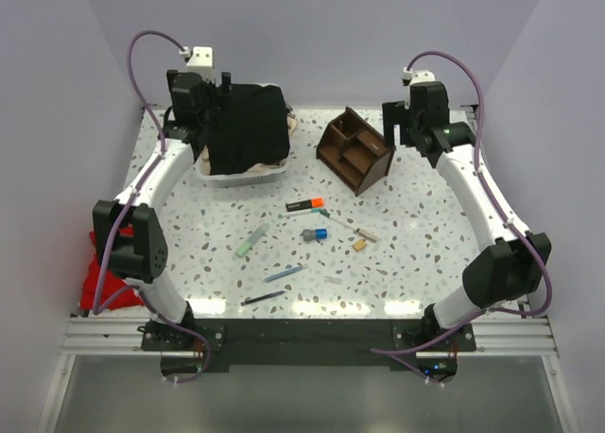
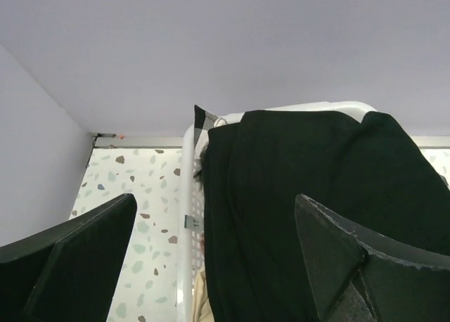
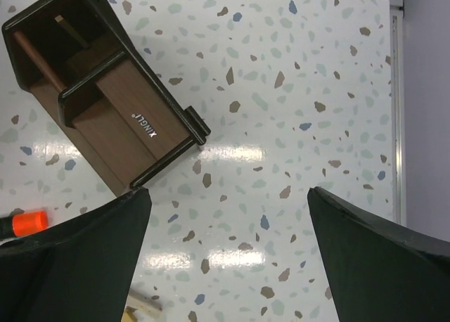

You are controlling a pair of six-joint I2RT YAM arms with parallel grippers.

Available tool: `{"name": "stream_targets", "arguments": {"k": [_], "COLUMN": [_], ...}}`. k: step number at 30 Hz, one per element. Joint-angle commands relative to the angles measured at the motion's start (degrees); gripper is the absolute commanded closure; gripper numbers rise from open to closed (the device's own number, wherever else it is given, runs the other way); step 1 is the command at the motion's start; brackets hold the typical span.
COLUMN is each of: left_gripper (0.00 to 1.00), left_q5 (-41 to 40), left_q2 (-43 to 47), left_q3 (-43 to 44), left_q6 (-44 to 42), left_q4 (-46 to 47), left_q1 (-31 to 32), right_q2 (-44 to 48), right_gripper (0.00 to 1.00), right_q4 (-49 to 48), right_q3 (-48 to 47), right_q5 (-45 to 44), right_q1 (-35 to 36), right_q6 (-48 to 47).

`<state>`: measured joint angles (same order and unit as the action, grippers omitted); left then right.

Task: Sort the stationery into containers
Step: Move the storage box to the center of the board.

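Left of the dark brown wooden compartmented organiser (image 1: pixel 354 149), the left gripper (image 2: pixel 218 266) gapes empty over a black cloth (image 1: pixel 246 126). An orange-capped black marker (image 1: pixel 305 205), blue-grey sharpener (image 1: pixel 315 234) and tan eraser (image 1: pixel 360 246) lie in front of the organiser. The right gripper (image 3: pixel 228 259) hovers beside it, jaws apart.

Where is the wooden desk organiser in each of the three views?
Top external: wooden desk organiser, upper centre-right.
Left wrist: not in it.
Right wrist: upper left.
Shared landmark: marker's orange cap, seen in top external and right wrist.

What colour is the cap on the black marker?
Orange cap, clearest in the top external view.
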<state>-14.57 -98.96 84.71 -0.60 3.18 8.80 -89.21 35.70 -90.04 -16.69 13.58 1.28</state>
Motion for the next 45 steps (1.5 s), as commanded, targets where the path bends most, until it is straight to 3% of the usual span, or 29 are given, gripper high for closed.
{"name": "stream_targets", "arguments": {"k": [1, 9, 19, 29, 35, 42, 45], "left_gripper": [0.00, 0.00, 0.00, 0.00, 0.00, 0.00, 0.00], "left_q5": [-4.76, -10.56, -10.31, -9.16, -9.08, -8.99, -8.81], "left_q2": [2.27, 9.21, 14.23, 14.14, 14.93, 15.02, 14.85], "left_q3": [2.40, -7.88, -16.23, -15.89, -16.50, -16.15, -15.98], "left_q6": [0.86, -3.26, -4.67, -5.64, -4.76, -4.50, -4.15], "left_q4": [1.39, 6.83, 8.68, 8.42, 7.19, 7.02, 7.02], "left_q1": [-0.01, 0.08, -0.01, -0.01, 0.08, 0.08, 0.08], "right_q2": [-3.84, -15.20, -18.81, -23.72, -26.37, -26.37, -26.63], "right_gripper": [0.06, 0.15, 0.24, 0.36, 0.38, 0.51, 0.52], "right_q4": [4.36, 10.08, 16.41, 18.08, 18.44, 20.37, 19.85], "right_q3": [-5.48, -16.39, -17.45, -19.28, -21.23, -18.60, -17.89], "right_q5": [-3.26, 0.25, 0.25, -3.70, -5.72, -9.85, -11.08], "right_q1": [-0.05, 2.85, 4.08, 5.49, 6.01, 5.93, 5.23], "right_q6": [8.90, 22.88, 30.71, 37.56, 38.88, 39.24, 37.57]}}
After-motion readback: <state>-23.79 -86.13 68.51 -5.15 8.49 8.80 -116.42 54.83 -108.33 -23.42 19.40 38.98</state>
